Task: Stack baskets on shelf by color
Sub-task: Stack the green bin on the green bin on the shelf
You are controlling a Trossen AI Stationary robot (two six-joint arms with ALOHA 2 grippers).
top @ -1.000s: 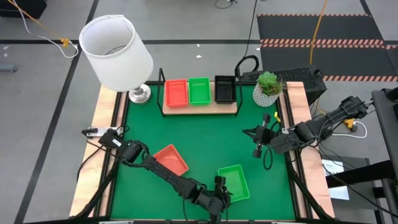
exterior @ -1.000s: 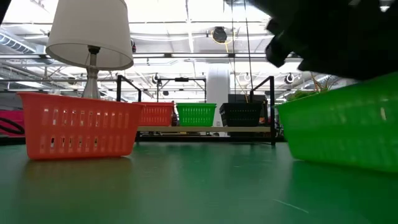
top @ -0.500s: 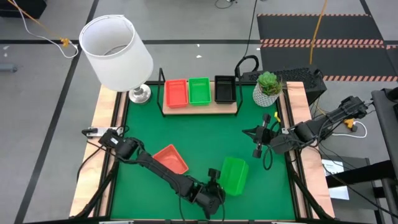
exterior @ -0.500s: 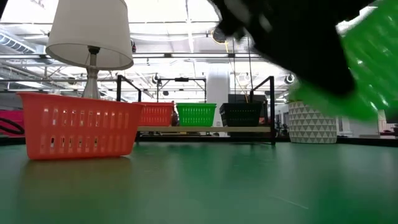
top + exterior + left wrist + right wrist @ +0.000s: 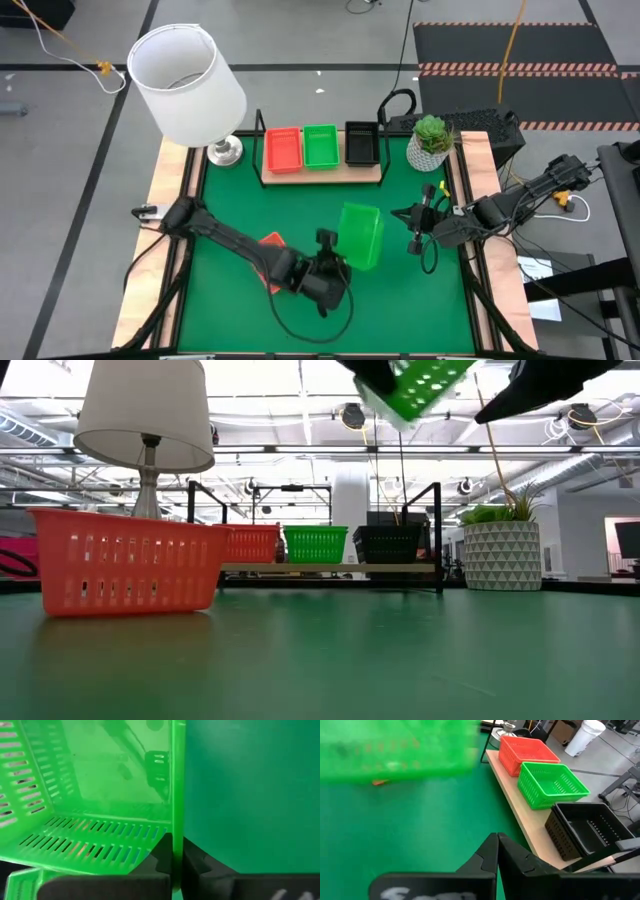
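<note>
My left gripper (image 5: 335,252) is shut on a green basket (image 5: 360,235) and holds it high above the middle of the green mat; the low view shows it tilted near the picture's top (image 5: 415,385). An orange basket (image 5: 270,243) stands on the mat, partly under my left arm. The light-wood shelf (image 5: 322,172) at the far edge bears an orange-red basket (image 5: 283,150), a green one (image 5: 320,146) and a black one (image 5: 361,143), side by side. My right gripper (image 5: 415,238) hangs shut over the mat's right side, holding nothing. My left gripper pinches one side wall of the green basket at its rim (image 5: 173,832), one finger (image 5: 157,857) inside the basket and the other outside. The fingers slant down and toward the far edge. The basket is lifted clear of the mat and tilted.
A white-shaded lamp (image 5: 190,85) stands at the far left corner and a potted plant (image 5: 431,142) at the far right, beside the shelf. The shelf has black upright wire ends (image 5: 437,535). Open mat lies between the held basket and the shelf.
My left gripper has taken hold of the green basket near the table's near edge, risen and swung toward the far edge, tipping upward. The basket has left the mat, tilted, and now hangs high over the table's middle. The orange basket has stayed put.
</note>
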